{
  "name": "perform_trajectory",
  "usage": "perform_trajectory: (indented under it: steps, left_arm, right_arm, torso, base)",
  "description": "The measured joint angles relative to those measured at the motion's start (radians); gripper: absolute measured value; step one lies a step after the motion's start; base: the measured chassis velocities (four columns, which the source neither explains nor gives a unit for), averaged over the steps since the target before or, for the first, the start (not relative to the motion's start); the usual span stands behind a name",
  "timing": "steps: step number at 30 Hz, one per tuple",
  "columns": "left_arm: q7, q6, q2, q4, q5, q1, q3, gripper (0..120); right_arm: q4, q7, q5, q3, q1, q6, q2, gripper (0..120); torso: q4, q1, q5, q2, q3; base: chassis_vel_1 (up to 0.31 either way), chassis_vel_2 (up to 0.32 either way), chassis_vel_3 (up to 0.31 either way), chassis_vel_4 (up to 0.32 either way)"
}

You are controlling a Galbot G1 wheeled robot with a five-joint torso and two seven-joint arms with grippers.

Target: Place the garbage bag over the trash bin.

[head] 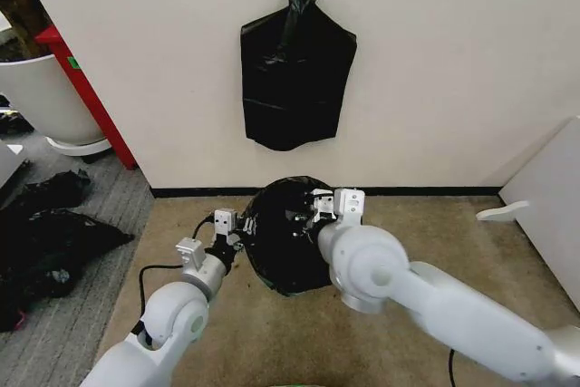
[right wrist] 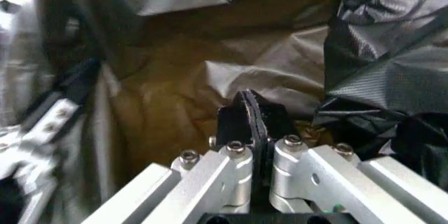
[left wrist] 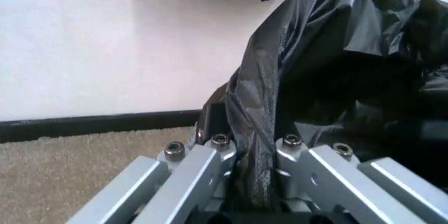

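- Garbage bag [head: 283,242] is draped over the trash bin (bin hidden under the film), on the carpet by the wall.
- Left gripper [head: 232,231] is clamped on bag film at the rim; right gripper is closed on nothing.
- Judged nearly done; seating + release are left.

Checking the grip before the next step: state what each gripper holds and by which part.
Only the left gripper holds the wrinkly black plastic garbage bag: the left gripper pinches a gathered fold at its left edge, the right gripper holds nothing.
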Motion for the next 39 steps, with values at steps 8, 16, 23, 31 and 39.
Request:
perform_trajectory:
  steps: [8,16,23,31,39]
  left_arm:
    - [0.012,-0.008,-0.018,-0.007,0.038,0.015,-0.012,3]
    - [0.024,-0.017,-0.020,-0.026,0.060,0.036,-0.019,3]
    - [0.031,-0.016,-0.018,-0.043,0.055,0.037,-0.027,3]
    - [0.045,-0.012,-0.024,-0.060,0.054,0.063,-0.025,3]
    - [0.052,-0.010,-0.028,-0.081,0.054,0.082,-0.034,3]
  right_arm:
    - [-0.067,0.035,-0.067,-0.076,0.022,0.057,0.061,0]
    - [-0.124,0.042,-0.132,-0.114,0.032,0.075,0.092,0]
    - [-0.166,0.041,-0.187,-0.133,0.020,0.075,0.094,0]
    - [-0.199,0.031,-0.228,-0.131,0.008,0.077,0.093,0]
    - [-0.239,0.018,-0.269,-0.133,0.002,0.077,0.102,0]
  torso:
    - [0.0000,0.000,0.0000,0.000,0.000]
    - [0.0001,0.000,0.0000,0.000,0.000]
    - [0.0000,0.000,0.0003,0.000,0.000]
    - [0.0000,0.000,0.0002,0.000,0.000]
    - [0.0000,0.000,0.0003,0.000,0.000]
  base:
    - [0.000,0.000,0.000,0.000]
    - [0.000,0.000,0.000,0.000]
    - [0.000,0.000,0.000,0.000]
    - [0.000,0.000,0.000,0.000]
    - [0.000,0.000,0.000,0.000]
